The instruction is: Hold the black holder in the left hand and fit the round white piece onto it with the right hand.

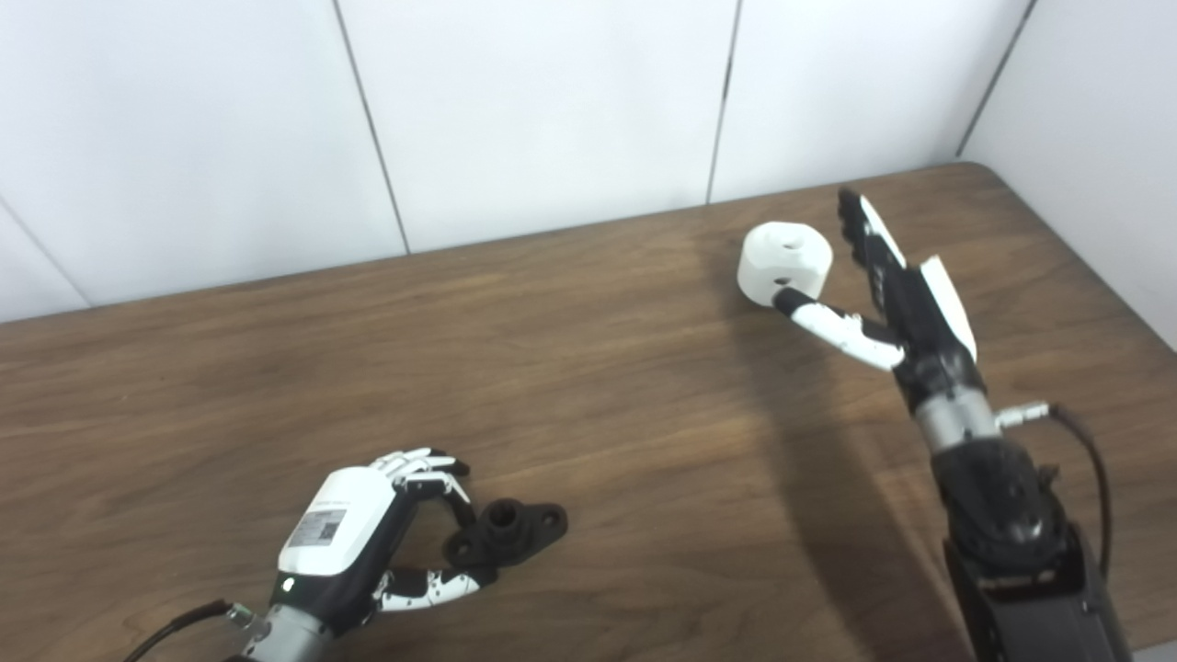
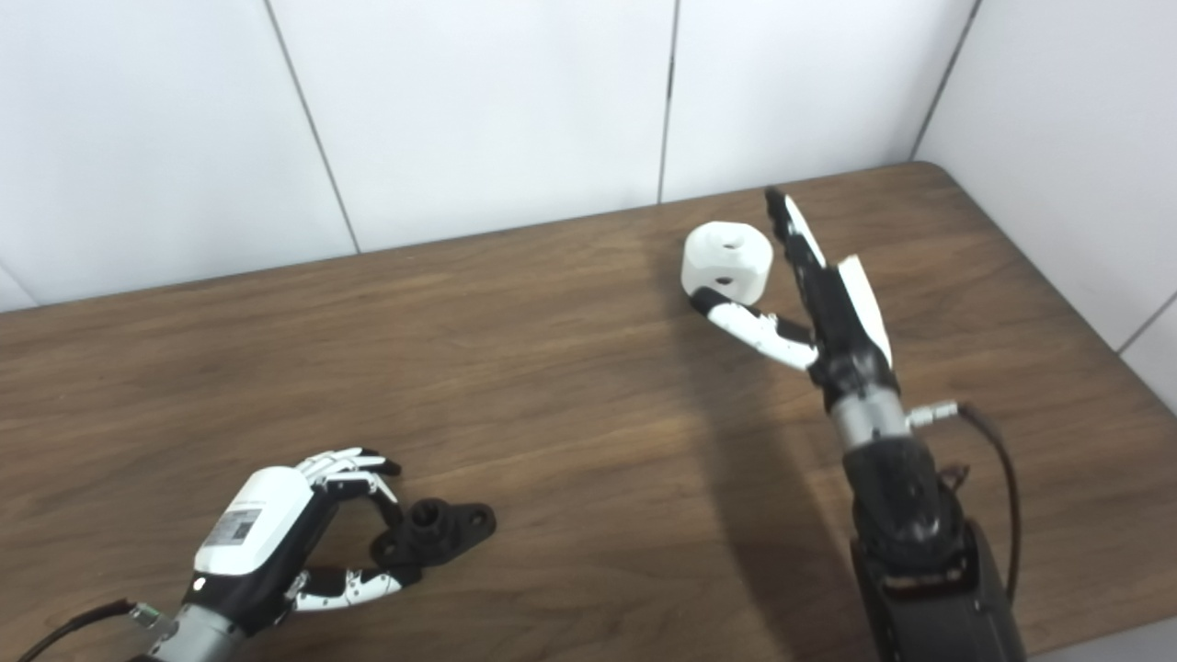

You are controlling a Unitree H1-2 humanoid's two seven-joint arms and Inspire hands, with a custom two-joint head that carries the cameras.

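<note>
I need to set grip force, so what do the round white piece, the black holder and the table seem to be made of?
Round white piece: likely matte plastic, perhaps printed; even, dull white with small holes.
Black holder: likely hard matte plastic; uniform black, moulded flange with holes, no metallic shine.
Table: wood or wood-look laminate; brown grain streaks with a soft sheen. I cannot tell which.
</note>
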